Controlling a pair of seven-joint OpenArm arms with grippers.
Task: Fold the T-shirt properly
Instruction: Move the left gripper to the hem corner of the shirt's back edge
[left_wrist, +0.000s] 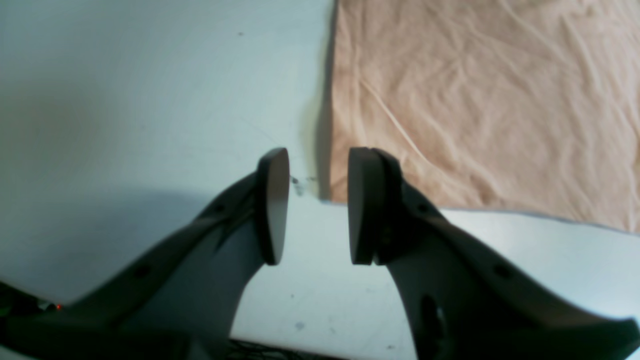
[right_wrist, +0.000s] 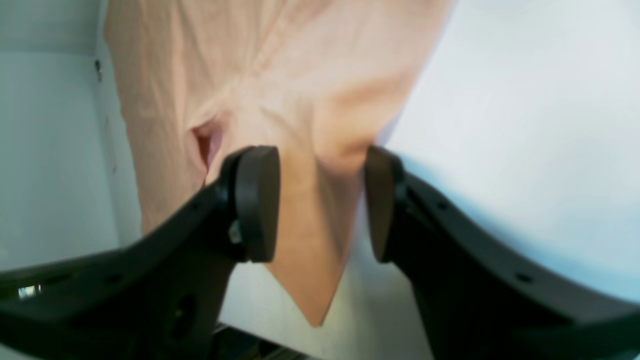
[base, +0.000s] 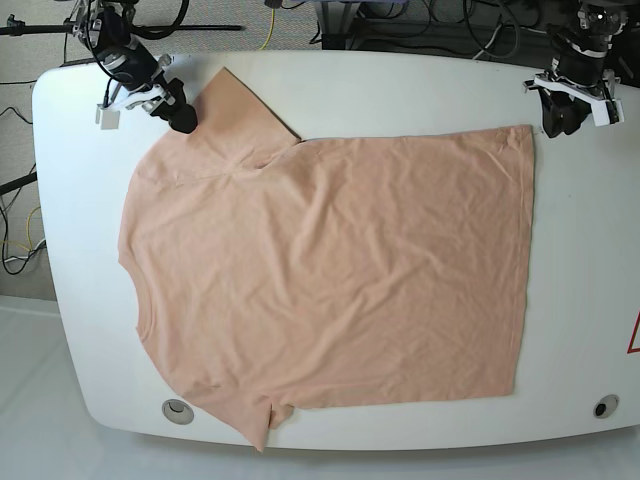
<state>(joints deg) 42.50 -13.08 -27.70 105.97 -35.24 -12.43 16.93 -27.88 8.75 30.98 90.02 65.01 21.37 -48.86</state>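
The peach T-shirt (base: 330, 270) lies spread flat on the white table (base: 580, 260), neck to the left and hem to the right. My left gripper (base: 553, 122) hangs at the far right, just beyond the hem's far corner. In the left wrist view the left gripper (left_wrist: 318, 170) is open, and that corner of the T-shirt (left_wrist: 475, 100) sits just past the gap, by the right pad. My right gripper (base: 183, 120) is at the far-left sleeve. In the right wrist view the right gripper (right_wrist: 320, 165) is open, straddling the pointed sleeve of the T-shirt (right_wrist: 280, 65) without pinching it.
Two round grommets (base: 177, 408) (base: 601, 407) sit near the table's front edge. Cables (base: 400, 30) run behind the back edge. A red mark (base: 634, 335) shows at the right border. The near sleeve (base: 262, 425) reaches the front edge.
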